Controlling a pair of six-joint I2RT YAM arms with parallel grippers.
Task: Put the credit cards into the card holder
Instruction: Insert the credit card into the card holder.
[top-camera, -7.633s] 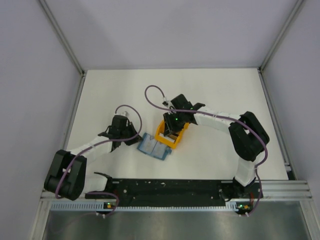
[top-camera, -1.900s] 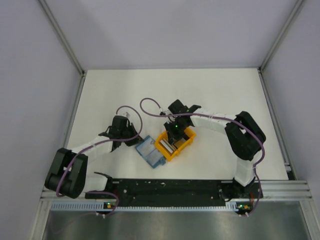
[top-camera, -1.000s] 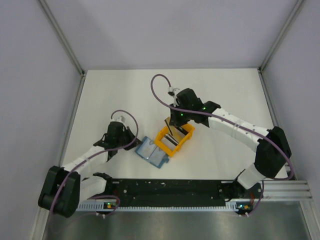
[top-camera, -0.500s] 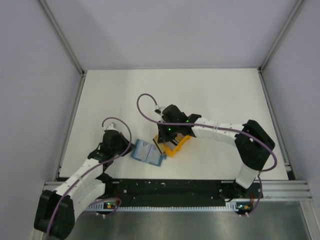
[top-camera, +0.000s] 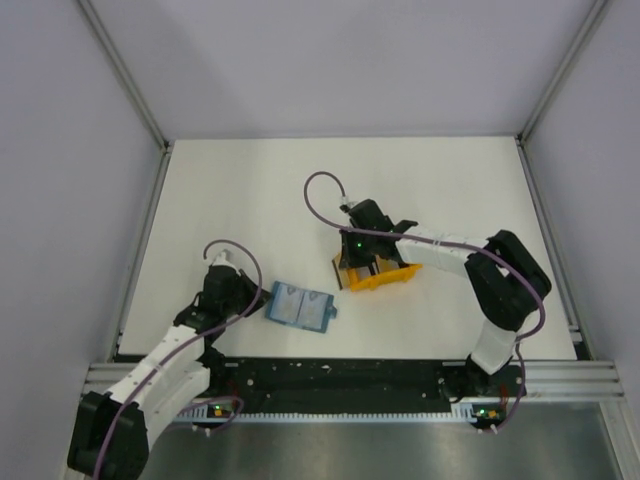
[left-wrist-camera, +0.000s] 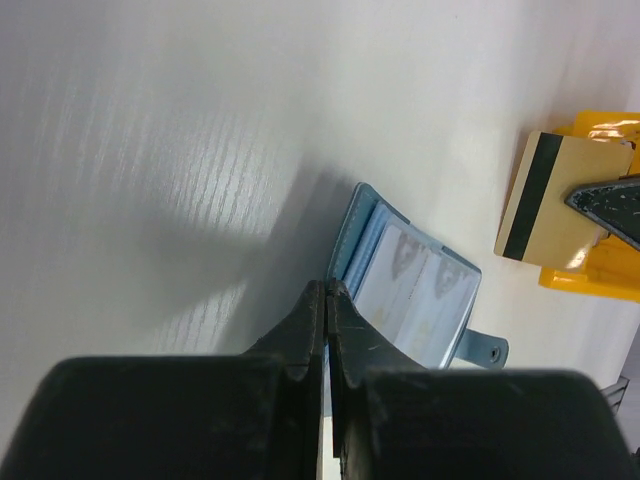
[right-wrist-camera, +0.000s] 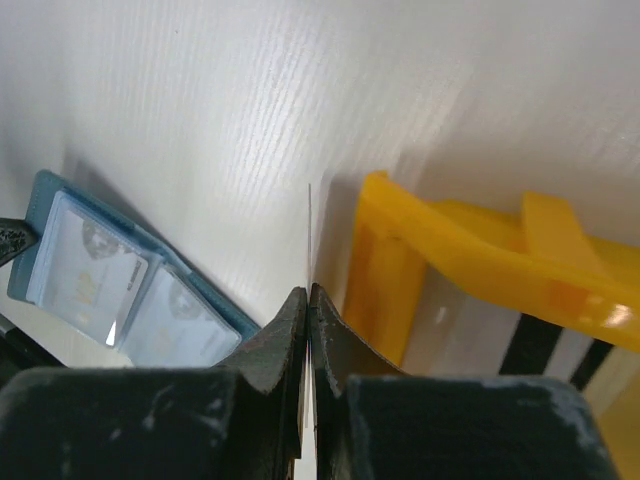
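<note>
The card holder (top-camera: 300, 308) is a teal-blue wallet lying open on the table, pale pockets up. It also shows in the left wrist view (left-wrist-camera: 418, 292) and the right wrist view (right-wrist-camera: 105, 278). My left gripper (top-camera: 250, 300) is shut on its left edge (left-wrist-camera: 328, 292). My right gripper (top-camera: 354, 268) is shut on one credit card (left-wrist-camera: 553, 198), tan with a dark stripe, held just above the table between wallet and rack. In the right wrist view this card is edge-on (right-wrist-camera: 309, 232). More striped cards (right-wrist-camera: 535, 345) stand in the orange rack.
The orange open-frame rack (top-camera: 388, 274) stands right of the wallet, next to my right gripper, and shows close up in the right wrist view (right-wrist-camera: 450, 265). White table all round, grey walls at the back and sides.
The orange rack has shifted to the right, away from the wallet. My right gripper has moved right with it and holds a card beside the rack. My left gripper stays on the wallet.
</note>
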